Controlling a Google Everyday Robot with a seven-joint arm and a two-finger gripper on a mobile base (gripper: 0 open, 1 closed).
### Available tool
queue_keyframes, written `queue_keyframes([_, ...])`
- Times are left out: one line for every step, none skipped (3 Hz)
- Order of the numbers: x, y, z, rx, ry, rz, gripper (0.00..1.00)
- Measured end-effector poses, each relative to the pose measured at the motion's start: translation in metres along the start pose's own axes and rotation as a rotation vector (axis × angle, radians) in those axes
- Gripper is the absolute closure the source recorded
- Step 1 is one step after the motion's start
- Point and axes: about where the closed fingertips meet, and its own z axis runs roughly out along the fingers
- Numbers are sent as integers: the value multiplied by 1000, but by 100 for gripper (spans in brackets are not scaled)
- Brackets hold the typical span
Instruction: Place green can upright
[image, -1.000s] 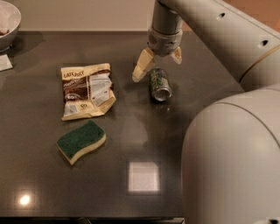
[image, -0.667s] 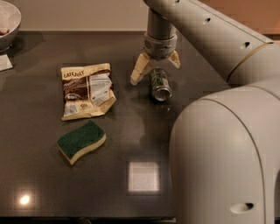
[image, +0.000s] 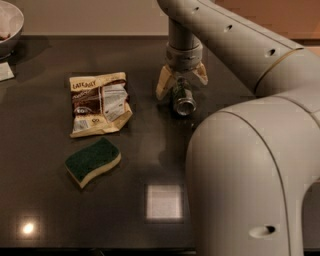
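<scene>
Here we are with the gripper (image: 182, 87) low over the dark table (image: 50, 210), up towards 1 o'clock from the middle of the tabletop, and the green can (image: 184, 103) is right there beneath it, lying on its side. The pale fingers (image: 164, 84) are spread wide, one on each side of the can's far half, and they have nothing lifted. Whether the pads are touching the metal I cannot tell, but the jaws look open and not clamped. Now the key relation: the can's long axis runs from about 12 o'clock to between 5 and 6 o'clock, its shiny silver end facing the near edge of the table and poking out past the fingertips on the 6 o'clock side. So the fingers straddle the can across its width, at right angles to its length, which looks the right line for squeezing the round body. By my reading the grasp is the step in hand, with the tipping up not yet done. To get it standing, the wrist would need to swing that long axis up to vertical and set one silver end flat on the table. Away at 9 o'clock from the can lies a crumpled snack packet (image: 97, 102), and at 7 o'clock a green-topped sponge (image: 93, 161), both well apart from the action.
</scene>
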Motion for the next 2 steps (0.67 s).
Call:
queue_keyframes([7,-3,-3,10,0,31,40])
queue_keyframes([11,0,-9,7,-11,36,63])
